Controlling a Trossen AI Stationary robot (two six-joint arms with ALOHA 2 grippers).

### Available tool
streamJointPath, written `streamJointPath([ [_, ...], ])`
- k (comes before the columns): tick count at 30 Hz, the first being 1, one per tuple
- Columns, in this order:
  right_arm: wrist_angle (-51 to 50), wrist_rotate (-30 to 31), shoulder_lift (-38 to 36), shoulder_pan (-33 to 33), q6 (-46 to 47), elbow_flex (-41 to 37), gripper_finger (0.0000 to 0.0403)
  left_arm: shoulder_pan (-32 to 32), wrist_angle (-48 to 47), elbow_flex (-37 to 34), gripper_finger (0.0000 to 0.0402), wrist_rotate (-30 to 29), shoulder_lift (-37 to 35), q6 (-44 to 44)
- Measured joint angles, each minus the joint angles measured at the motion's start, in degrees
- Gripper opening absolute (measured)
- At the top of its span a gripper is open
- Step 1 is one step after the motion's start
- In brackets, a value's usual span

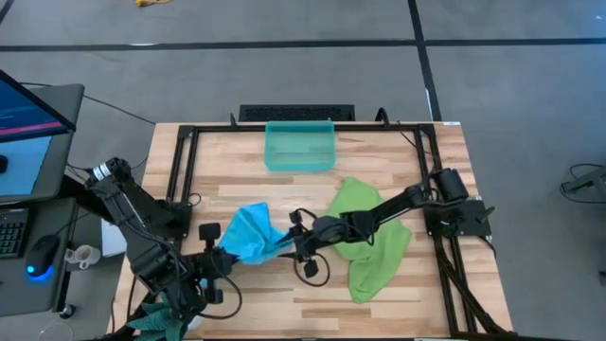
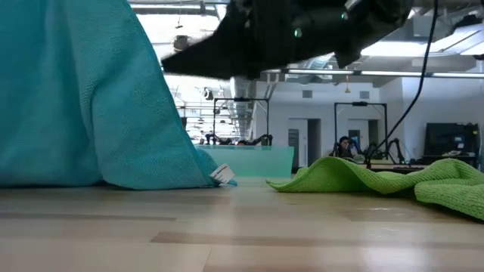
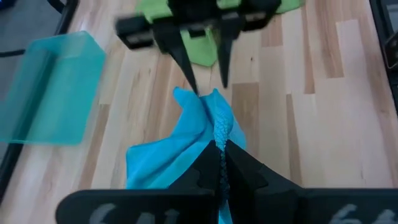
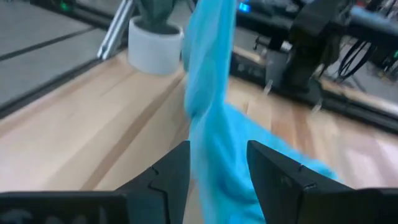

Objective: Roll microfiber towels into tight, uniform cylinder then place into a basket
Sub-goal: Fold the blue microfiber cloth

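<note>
The sky-blue towel [image 1: 251,232] is bunched at the table's middle left; its upper part is raised and its lower edge [image 2: 113,181] rests on the table. My left gripper [image 3: 221,146] is shut on it. My right gripper [image 4: 217,155] is open, with one finger on each side of the towel's bunched right end [image 3: 205,102]; I cannot tell whether they touch it. The lime green towel [image 1: 371,237] lies crumpled on the table under my right arm. The see-through teal basket [image 1: 300,145] stands at the far middle of the table. My left gripper pinches a bunched fold of the blue towel [image 3: 219,134] between its two shut fingers, several layers gathered together. The fingers come from the table's left. The held part is lifted, and the rest hangs down and spreads onto the table [image 2: 151,177].
A black frame rail [image 1: 180,170] runs round the table's edges. A white pot [image 4: 155,46] holding something dark green stands at the near left corner. A monitor [image 1: 28,114] and a mouse [image 1: 43,256] lie off the table to the left. Bare wood shows near the front edge [image 1: 398,308].
</note>
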Motion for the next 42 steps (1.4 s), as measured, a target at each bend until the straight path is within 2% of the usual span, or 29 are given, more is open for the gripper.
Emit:
streamJointPath([
  [8, -0.9, -0.1, 1.2, -0.4, 0.4, 1.0, 0.0184, 1.4, 0.4, 0.0, 0.0, -1.1, 0.0, 0.1],
  [25, -10.6, -0.2, 1.3, -1.8, 3.0, 1.0, 0.0175, 1.4, 1.1, 0.0, 0.0, -14.1, 0.0, 7.6],
  [35, -17.5, -0.1, 1.0, -1.8, 3.0, 1.0, 0.0166, 1.4, 0.2, 0.1, 0.0, -14.2, 0.0, 8.2],
  [42, -18.8, 0.1, 0.8, -1.8, 3.0, 1.0, 0.0166, -0.3, -5.7, 4.7, 0.0, -12.9, -0.1, 6.3],
])
